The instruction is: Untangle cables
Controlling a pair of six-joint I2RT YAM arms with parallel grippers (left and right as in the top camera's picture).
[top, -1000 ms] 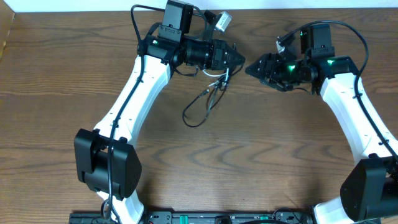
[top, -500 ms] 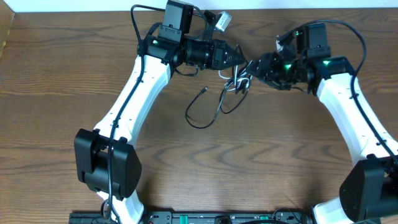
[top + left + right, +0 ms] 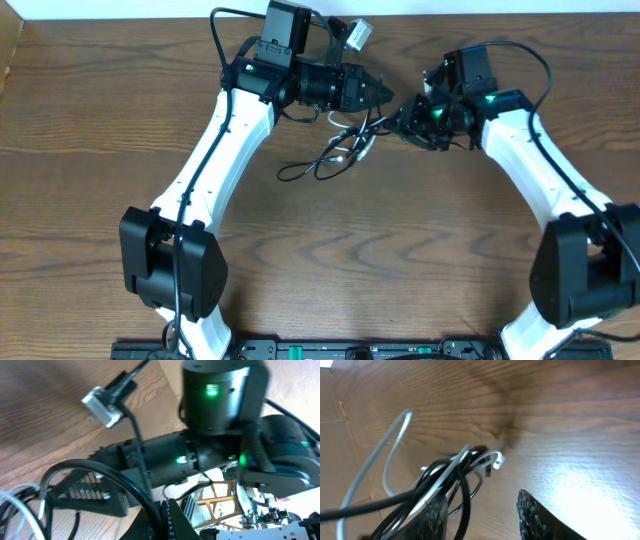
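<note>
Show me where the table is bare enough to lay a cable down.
Bare wood: the wide front-centre stretch of the table between the two arms, and the strip outboard of the left arm. Crowded: back centre, where the left gripper and right gripper meet by the cables.

overhead: bright, even, sharp | left wrist: near parts blurred — soft | right wrist: glare on table

Cables run off the right wrist view's lower edge.
</note>
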